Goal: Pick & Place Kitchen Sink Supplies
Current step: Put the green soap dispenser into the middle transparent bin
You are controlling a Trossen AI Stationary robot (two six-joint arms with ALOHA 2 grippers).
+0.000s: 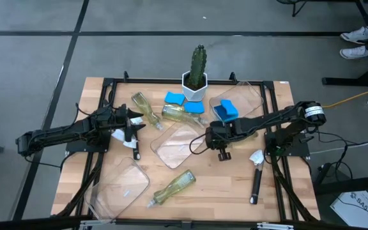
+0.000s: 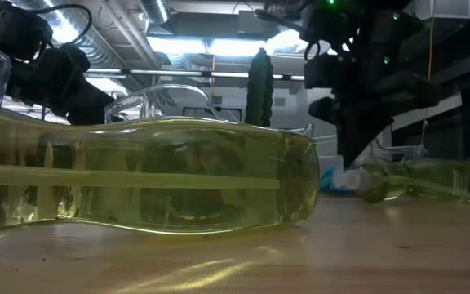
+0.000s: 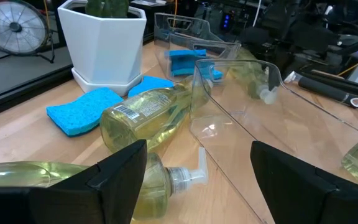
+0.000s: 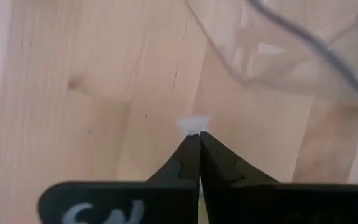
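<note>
Four clear bottles of yellow-green liquid lie on their sides: one near the front edge [image 1: 174,187], two by the cactus [image 1: 147,108] [image 1: 183,113], one partly under my right arm. Blue sponges lie by the cactus pot [image 1: 174,99] [image 1: 195,106], and another [image 1: 225,110] sits in a clear tray [image 1: 251,96]. A black-handled brush [image 1: 256,182] lies at the right, another [image 1: 133,145] at the left. My left gripper [image 3: 197,186] stands open just short of a bottle's pump [image 3: 185,176]. My right gripper [image 4: 194,135] is shut, pointing steeply down over bare wood beside the middle tray [image 1: 183,144]. My right gripper has its shut fingertips right at a small white speck [image 4: 193,124] on or just above the wood. I cannot tell whether the fingers touch or hold it.
A green cactus in a white pot [image 1: 197,80] stands at the far middle. A third clear tray [image 1: 120,185] lies at the near left. Bare wood shows at the near right around the brush.
</note>
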